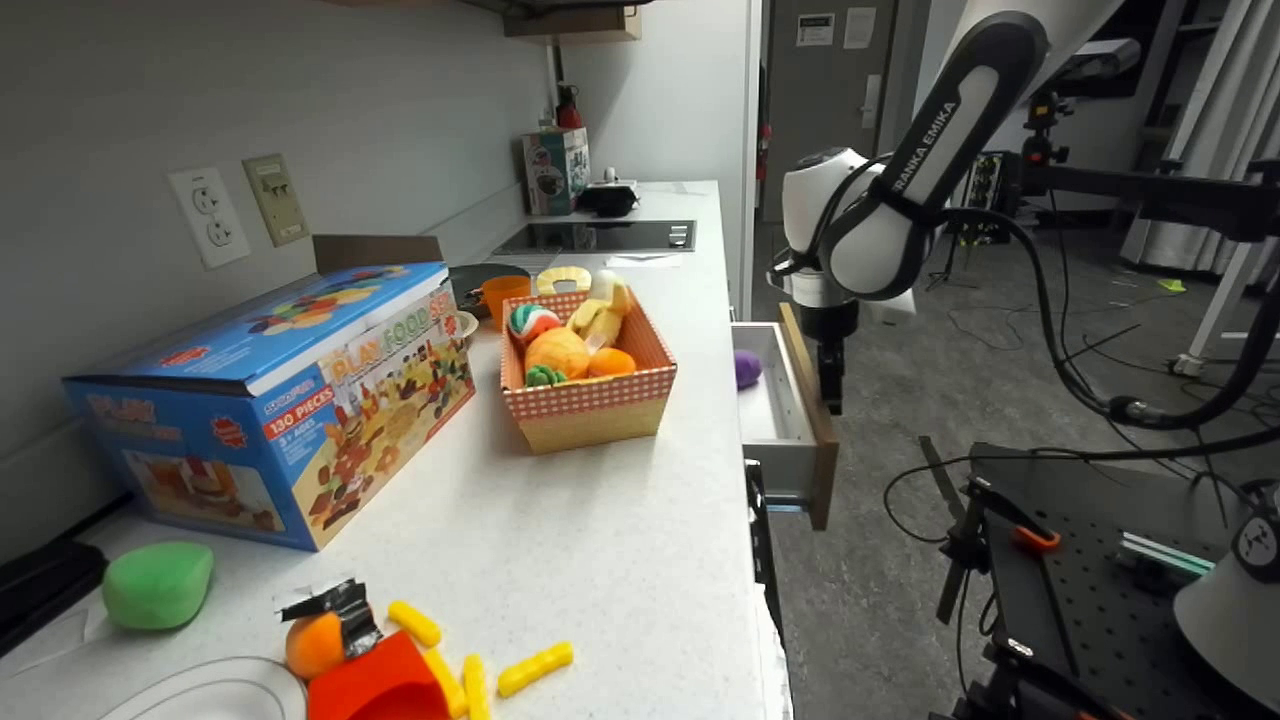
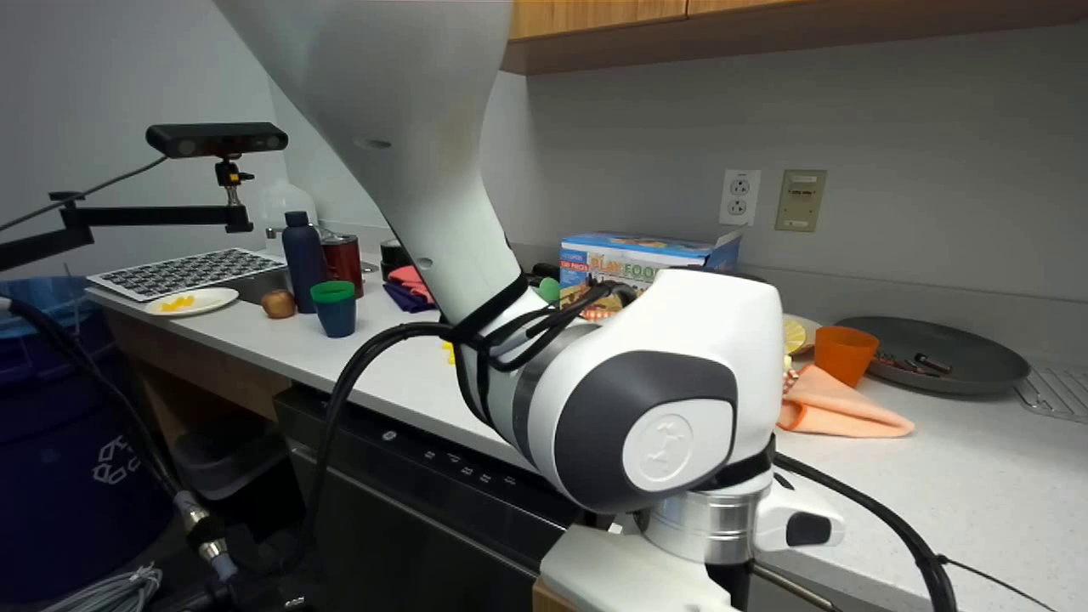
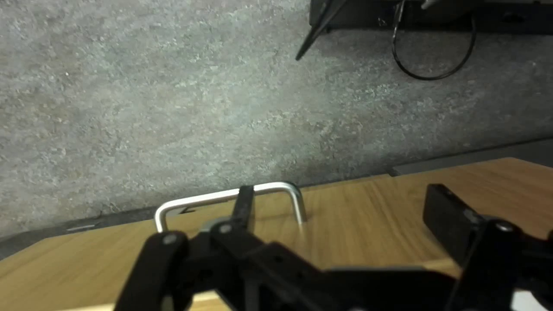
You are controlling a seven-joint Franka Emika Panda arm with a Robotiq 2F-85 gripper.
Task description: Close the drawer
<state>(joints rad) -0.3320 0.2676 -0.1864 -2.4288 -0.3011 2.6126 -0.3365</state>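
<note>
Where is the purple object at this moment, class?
In an exterior view, just right of the picture's middle, the purple object lies inside the open drawer, partly hidden by the white counter.

Wall (image 2: 918,153): pale grey
Worktop (image 1: 640,560): white, speckled
Floor (image 3: 173,108): mottled grey
Far door (image 1: 825,120): grey, apparently shut
Curtain (image 1: 1225,100): pale, pleated

Our claw (image 1: 831,398) points down beside the wooden front panel (image 1: 822,485) of the extended drawer (image 1: 776,412); we cannot tell whether they touch. Near the claw, the drawer holds a purple object (image 1: 747,368). Left of the claw, the desk (image 1: 685,510) bears a gingham-trimmed basket (image 1: 592,425) with a toy banana (image 1: 600,322) and, farther off, a Play Food Set box (image 1: 305,415).
</note>
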